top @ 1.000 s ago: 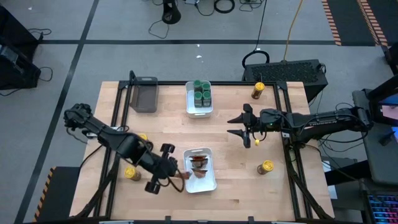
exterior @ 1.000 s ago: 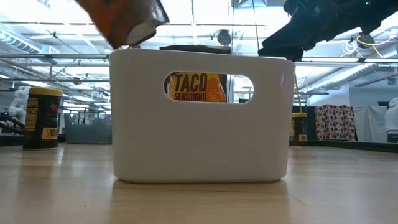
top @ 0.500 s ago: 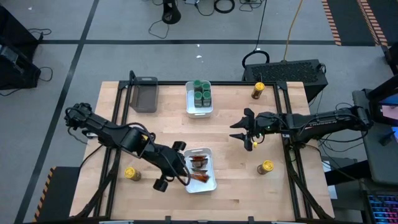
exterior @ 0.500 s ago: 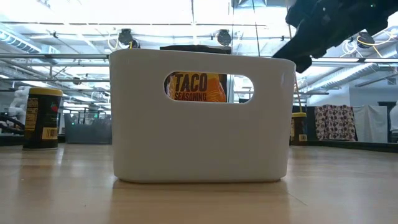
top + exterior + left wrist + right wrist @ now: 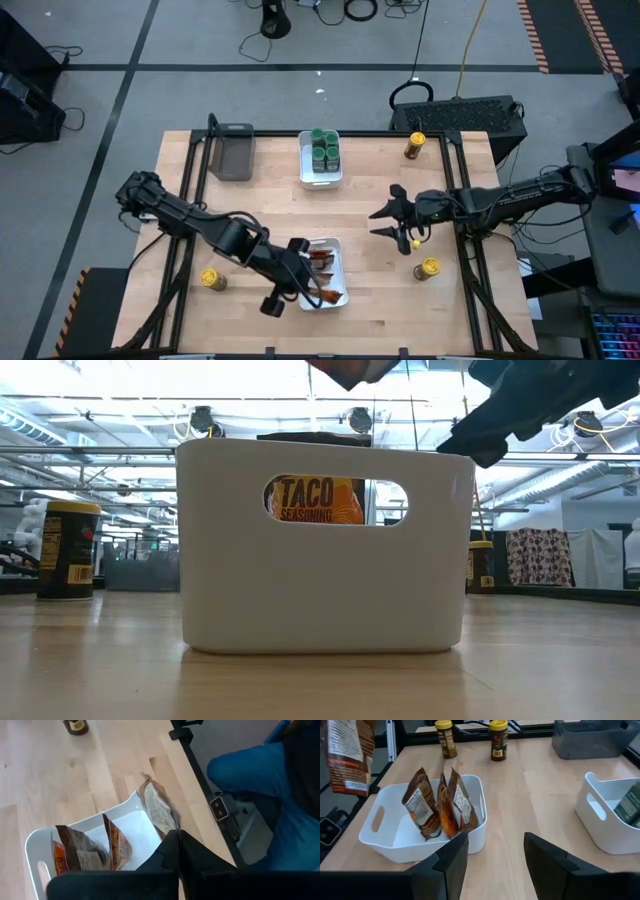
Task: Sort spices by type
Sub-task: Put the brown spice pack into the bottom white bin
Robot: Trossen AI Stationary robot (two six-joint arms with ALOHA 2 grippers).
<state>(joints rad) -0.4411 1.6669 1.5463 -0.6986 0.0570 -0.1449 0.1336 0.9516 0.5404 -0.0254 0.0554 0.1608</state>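
Note:
A white bin (image 5: 336, 262) near the table's front middle holds several brown-orange packets (image 5: 440, 805) standing on edge. My left gripper (image 5: 303, 283) is shut on one more packet (image 5: 157, 807) above the bin's near part. My right gripper (image 5: 492, 852) hovers open to the right of this bin, pointing at it, with nothing between its fingers. Green-lidded jars (image 5: 322, 150) stand in a second white bin (image 5: 320, 178) at the far middle. Yellow-lidded jars stand on the table at the far right (image 5: 415, 145), near right (image 5: 427, 268) and near left (image 5: 209, 278). My left gripper pinches one end of the packet (image 5: 167, 829) between its two shut fingers, which slant down from the table's left. The packet is lifted clear above the bin and sticks out beyond the fingertips; its printed face (image 5: 347, 760) hangs roughly upright.
A dark grey tray (image 5: 233, 150) sits at the far left of the table. Black rails run along the table's left and right sides. Bare wood lies between the two white bins and along the front edge.
My left gripper has carried the packet toward the table's right and near edge, from left of the bin to above the bin's near part, staying shut on it. My right gripper has swung a little toward the near edge, still open.

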